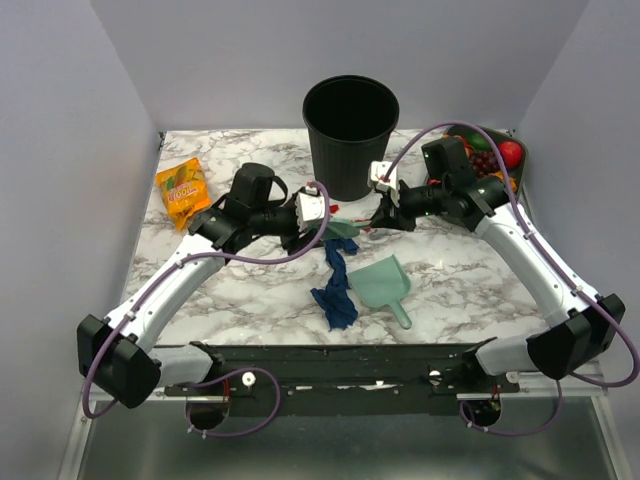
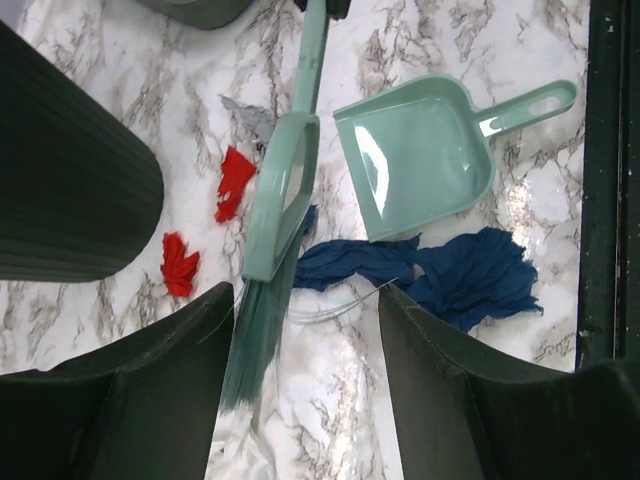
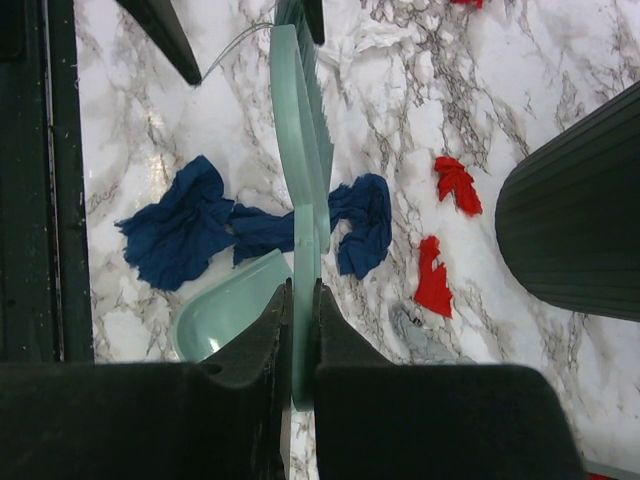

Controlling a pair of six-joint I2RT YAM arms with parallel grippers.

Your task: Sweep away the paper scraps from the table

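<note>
Above, left pincer [image 1: 318,212] and right pincer [image 1: 383,213] meet at the brush [image 1: 345,228]. Left wrist: jaws wide, bristles between; paper scraps [image 2: 235,183] ahead-left. Right wrist: clamped on brush handle; best sweep scraps, ahead-right, leftward toward dustpan [image 3: 225,310], bristles low.

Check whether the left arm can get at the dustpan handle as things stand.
Probably yes: the left gripper is open and empty, and the dustpan handle lies bare, clear of the cloth. The brush in the right gripper has bristles between the left fingers, so back off first.
</note>
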